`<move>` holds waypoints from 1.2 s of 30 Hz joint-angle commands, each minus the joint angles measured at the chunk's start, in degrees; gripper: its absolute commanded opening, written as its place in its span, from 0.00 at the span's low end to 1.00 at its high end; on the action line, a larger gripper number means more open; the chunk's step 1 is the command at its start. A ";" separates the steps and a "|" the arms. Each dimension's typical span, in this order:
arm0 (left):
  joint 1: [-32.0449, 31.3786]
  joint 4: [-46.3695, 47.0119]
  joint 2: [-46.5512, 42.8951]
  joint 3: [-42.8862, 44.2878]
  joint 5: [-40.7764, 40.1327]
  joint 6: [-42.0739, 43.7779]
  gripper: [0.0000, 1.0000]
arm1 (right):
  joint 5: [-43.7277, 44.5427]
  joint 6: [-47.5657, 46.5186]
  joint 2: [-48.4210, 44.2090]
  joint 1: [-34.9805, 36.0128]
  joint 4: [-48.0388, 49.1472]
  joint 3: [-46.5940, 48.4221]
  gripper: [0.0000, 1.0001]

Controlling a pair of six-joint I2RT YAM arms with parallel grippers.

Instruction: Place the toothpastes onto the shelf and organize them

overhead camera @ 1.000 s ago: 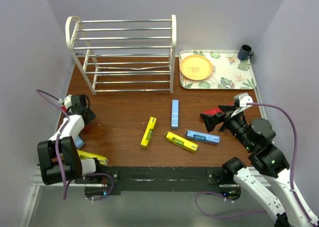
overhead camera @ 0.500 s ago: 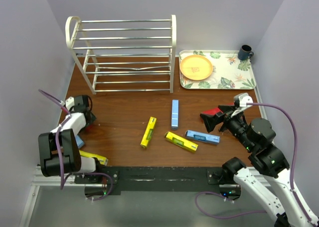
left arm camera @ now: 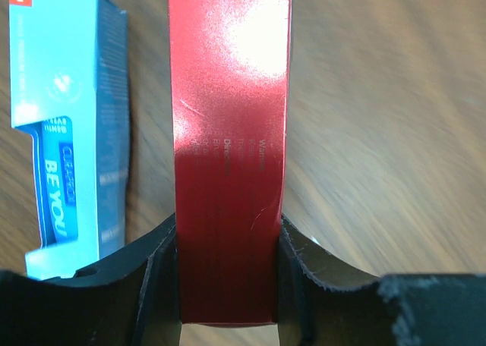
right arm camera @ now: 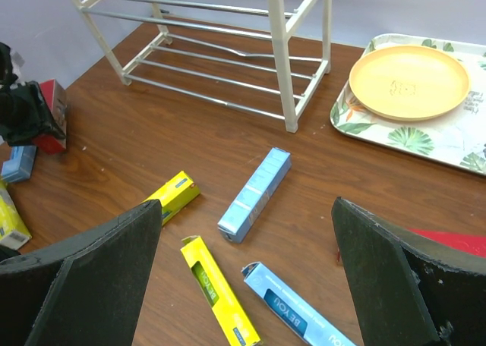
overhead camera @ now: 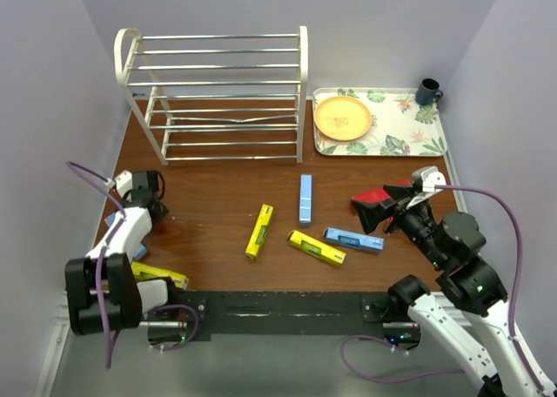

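Wooden worktop (overhead camera: 218, 197): left claw (left arm camera: 228, 232) clamped across slim red cardboard carton (left arm camera: 228, 95), long axis straight ahead; right claw (right arm camera: 247, 204) wide apart.

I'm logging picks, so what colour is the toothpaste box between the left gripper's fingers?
Red. The toothpaste box shows best in the left wrist view.

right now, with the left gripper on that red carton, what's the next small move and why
Probably a short straight lift with the left gripper. Its fingers press both long sides of the red toothpaste carton, which lies flat on the brown wooden table close beside a light blue carton. Rising first should clear that neighbour before heading to the white wire shelf.
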 commanded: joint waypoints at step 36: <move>-16.69 8.23 10.78 26.33 23.71 31.81 0.05 | 8.82 -4.97 1.36 2.32 -2.03 0.70 0.99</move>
